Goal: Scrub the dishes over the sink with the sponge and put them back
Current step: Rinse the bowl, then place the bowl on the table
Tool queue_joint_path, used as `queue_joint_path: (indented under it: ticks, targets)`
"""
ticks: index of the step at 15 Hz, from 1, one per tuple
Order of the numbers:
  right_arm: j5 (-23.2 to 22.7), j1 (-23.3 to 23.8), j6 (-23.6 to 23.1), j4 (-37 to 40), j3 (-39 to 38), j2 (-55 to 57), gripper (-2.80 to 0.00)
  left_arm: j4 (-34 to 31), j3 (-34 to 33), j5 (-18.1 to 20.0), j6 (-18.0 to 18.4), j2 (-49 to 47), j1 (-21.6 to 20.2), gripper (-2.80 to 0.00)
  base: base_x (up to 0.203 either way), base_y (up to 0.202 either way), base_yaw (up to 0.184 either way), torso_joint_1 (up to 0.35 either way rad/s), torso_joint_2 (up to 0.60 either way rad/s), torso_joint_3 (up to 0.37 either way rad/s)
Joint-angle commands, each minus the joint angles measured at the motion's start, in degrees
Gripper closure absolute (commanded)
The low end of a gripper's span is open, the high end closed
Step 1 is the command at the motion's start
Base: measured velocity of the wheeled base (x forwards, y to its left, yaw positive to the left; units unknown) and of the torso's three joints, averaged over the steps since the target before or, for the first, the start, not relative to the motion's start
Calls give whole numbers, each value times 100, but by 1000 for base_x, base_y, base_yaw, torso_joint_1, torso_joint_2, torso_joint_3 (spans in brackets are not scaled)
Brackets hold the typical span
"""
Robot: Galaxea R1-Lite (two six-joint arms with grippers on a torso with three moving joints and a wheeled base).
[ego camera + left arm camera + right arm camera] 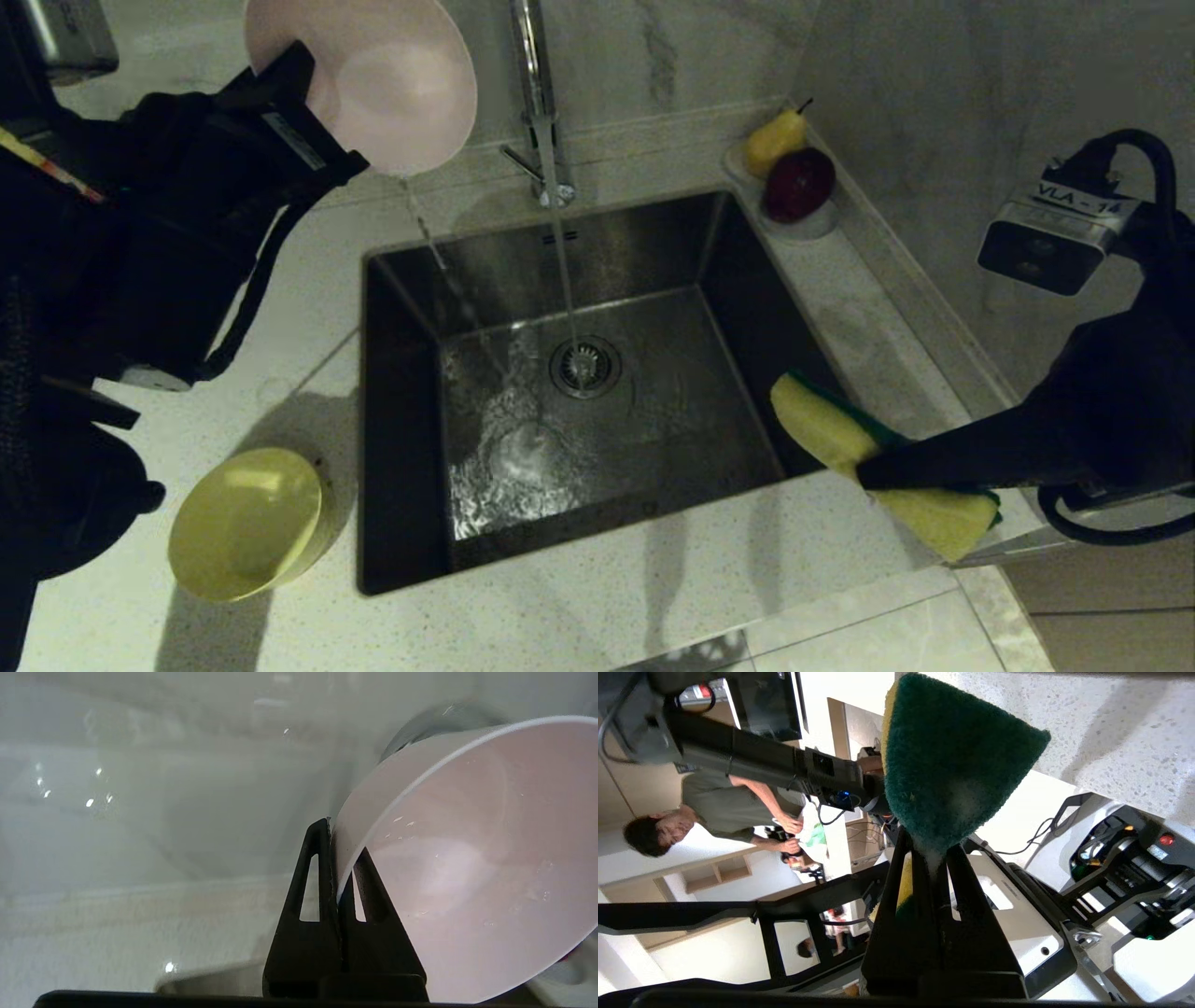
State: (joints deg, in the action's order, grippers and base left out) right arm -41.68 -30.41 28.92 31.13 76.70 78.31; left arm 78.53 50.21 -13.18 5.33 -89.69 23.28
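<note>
One pink bowl [373, 79], tilted, pours water into the sink [597, 392].

Tilted pink bowl [373, 79] (dripping) above sink [411, 308]

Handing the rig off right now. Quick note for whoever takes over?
Left gripper: shut on the pink bowl, pinching its rim, held tilted high over the counter left of the faucet; water is pouring from it into the sink.
Right gripper: shut on the sponge, at the sink's right front corner.
Yellow bowl: on the counter, left of the sink.
Faucet is running.
Blue bowl: not in view.
Left: set the pink bowl back. Which bowls are scrubbed can't be told.
</note>
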Motion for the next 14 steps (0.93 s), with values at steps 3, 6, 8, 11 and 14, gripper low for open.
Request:
queue_joint_path:
  ticks: [3, 6, 8, 11, 14]
  targets:
    - [-226, 140, 18, 7, -6, 121, 0, 49, -96, 77, 6, 506, 1, 0, 0, 0, 0, 0, 0, 0]
    - [-226, 203, 18, -2, -68, 166, 0, 37, -222, 61, -14, 610, 1, 0, 0, 0, 0, 0, 0, 0]
    - [-226, 211, 25, -2, -59, 92, 0, -243, -219, 5, -40, 644, -2, 0, 0, 0, 0, 0, 0, 0]
    - [-209, 288, 34, 5, -101, 27, 0, -1907, -453, -186, -246, 924, -3, 0, 0, 0, 0, 0, 0, 0]
    - [-173, 383, 12, -17, -214, -30, 0, -4620, -351, -328, -601, 1508, 1, 0, 0, 0, 0, 0, 0, 0]
